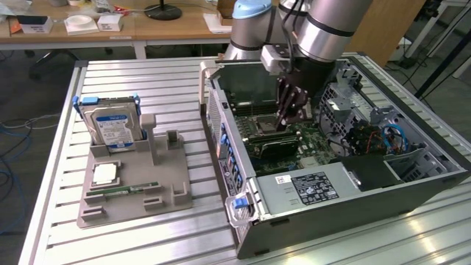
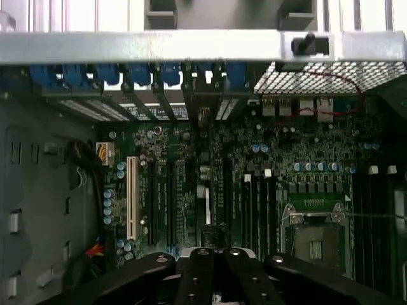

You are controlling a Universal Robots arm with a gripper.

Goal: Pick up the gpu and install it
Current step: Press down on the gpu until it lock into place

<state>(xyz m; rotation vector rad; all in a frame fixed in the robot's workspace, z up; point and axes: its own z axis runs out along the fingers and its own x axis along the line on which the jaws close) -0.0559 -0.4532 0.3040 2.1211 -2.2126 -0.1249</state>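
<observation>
GPU [image 1: 279, 147] seated on motherboard [image 1: 312, 138]; end effector [image 1: 285, 122] closed above

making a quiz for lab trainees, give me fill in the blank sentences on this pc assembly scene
The gripper reaches into the open computer ____.
Its fingers are ____.
The hard drive stands upright in the grey holder on the exterior view's ____.
Missing words: case; shut; left.
</observation>
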